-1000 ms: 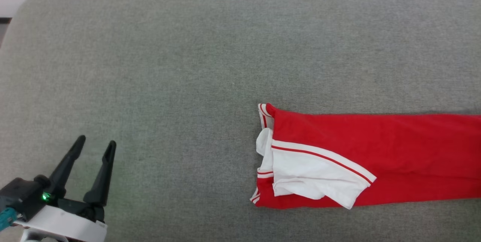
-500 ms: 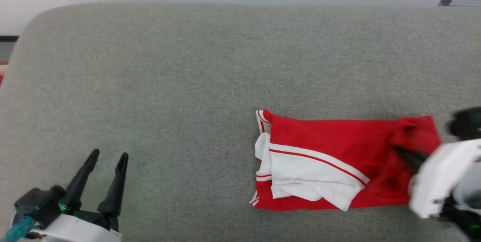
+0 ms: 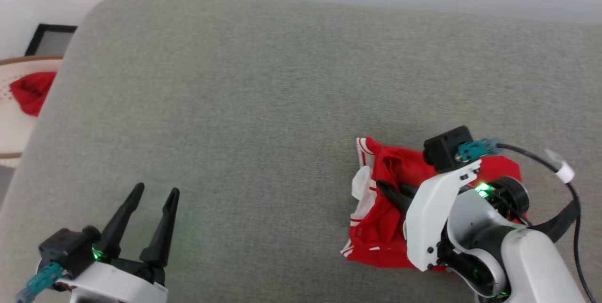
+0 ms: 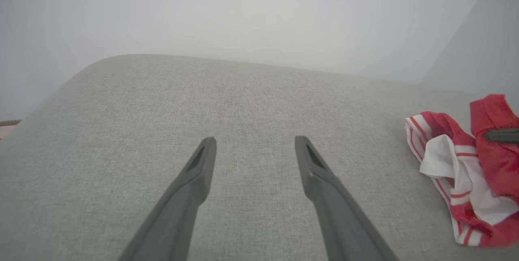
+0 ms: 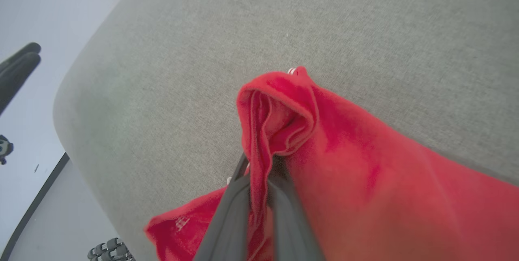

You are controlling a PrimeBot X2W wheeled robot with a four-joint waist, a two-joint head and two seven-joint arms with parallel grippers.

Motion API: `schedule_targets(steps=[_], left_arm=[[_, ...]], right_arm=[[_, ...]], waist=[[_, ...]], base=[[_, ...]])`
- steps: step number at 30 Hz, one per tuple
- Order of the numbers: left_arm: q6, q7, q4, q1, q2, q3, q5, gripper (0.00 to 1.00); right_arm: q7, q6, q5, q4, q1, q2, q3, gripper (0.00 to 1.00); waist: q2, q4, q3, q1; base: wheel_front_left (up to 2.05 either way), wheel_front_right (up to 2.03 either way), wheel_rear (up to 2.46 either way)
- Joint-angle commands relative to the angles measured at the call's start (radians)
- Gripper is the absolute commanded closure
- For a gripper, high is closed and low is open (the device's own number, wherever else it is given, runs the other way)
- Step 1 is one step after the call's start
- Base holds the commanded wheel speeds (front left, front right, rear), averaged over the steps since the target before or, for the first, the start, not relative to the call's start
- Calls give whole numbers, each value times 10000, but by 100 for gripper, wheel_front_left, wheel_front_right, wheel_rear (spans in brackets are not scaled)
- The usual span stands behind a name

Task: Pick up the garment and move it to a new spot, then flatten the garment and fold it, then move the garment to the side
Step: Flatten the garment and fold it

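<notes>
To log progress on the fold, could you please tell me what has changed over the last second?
The right gripper came in, already pinching the right end of the red T-shirt with white sleeves, and carried it leftward over the rest. The left gripper stayed open and idle.

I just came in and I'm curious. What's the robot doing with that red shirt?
The robot's right gripper is pinched shut on a fold of the red and white shirt. The shirt lies bunched up on the grey cushion, and the pinched fold sticks up above the fingers. The left gripper is open and holds nothing, off to the side over bare cushion. Right now the shirt is neither flat nor neatly folded.
</notes>
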Motion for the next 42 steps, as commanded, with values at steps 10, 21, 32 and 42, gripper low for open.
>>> schedule_targets(steps=[10,21,32,42], left_arm=[[16,4,218,-174,-164,-76,-132,0],[16,4,299,176,-118,136,2,0],[16,4,318,615,-251,141,129,0],[16,4,880,672,-501,47,207,0]], right_arm=[[-1526,-8,-823,2772,-222,-95,384,100],[-2852,-8,389,3475,-650,-132,605,0],[-3717,-8,1243,2514,-221,-1310,-116,0],[-7144,-8,1020,3232,697,-1572,-1255,0]], waist=[[-1,545,47,0],[-1,-108,-555,0],[-1,-975,-1215,0],[-1,-1296,-1732,0]], base=[[0,0,0],[0,0,0],[0,0,0],[0,0,0]])
